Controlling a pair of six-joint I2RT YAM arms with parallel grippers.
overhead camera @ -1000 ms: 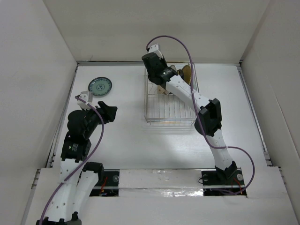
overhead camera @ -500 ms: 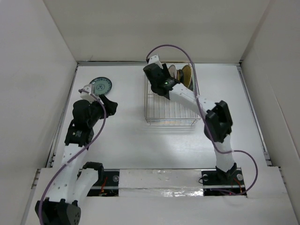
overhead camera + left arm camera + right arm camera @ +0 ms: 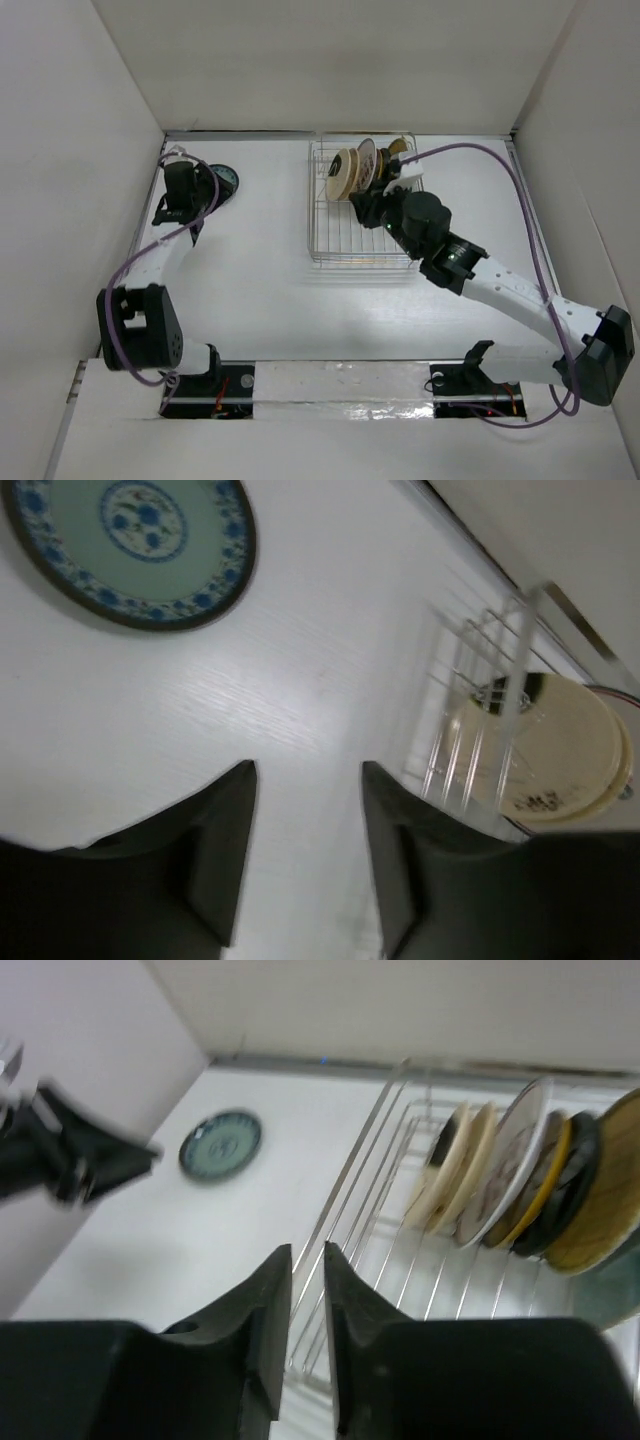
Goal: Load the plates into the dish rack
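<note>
The teal patterned plate [image 3: 226, 179] lies flat on the table at the back left; it also shows in the left wrist view [image 3: 130, 550] and the right wrist view [image 3: 221, 1146]. My left gripper [image 3: 200, 192] is open and empty just beside it, fingers [image 3: 225, 850] over bare table. The dish rack [image 3: 330, 255] holds several plates upright at its back: cream [image 3: 455, 1175], white with red characters [image 3: 505, 1175], gold [image 3: 545, 1185], black [image 3: 572, 1192], woven tan [image 3: 605, 1200]. My right gripper [image 3: 365, 208] hovers over the rack's middle, shut and empty, short of the plates.
White walls enclose the table on three sides. A pale green piece [image 3: 610, 1295] sits low at the rack's right end. The rack's wire rim [image 3: 470, 730] lies to the right of my left gripper.
My left arm has swung from mid-left to the back left beside the teal plate. My right arm has pulled back from the rack's back row toward the near right, uncovering the standing plates.
</note>
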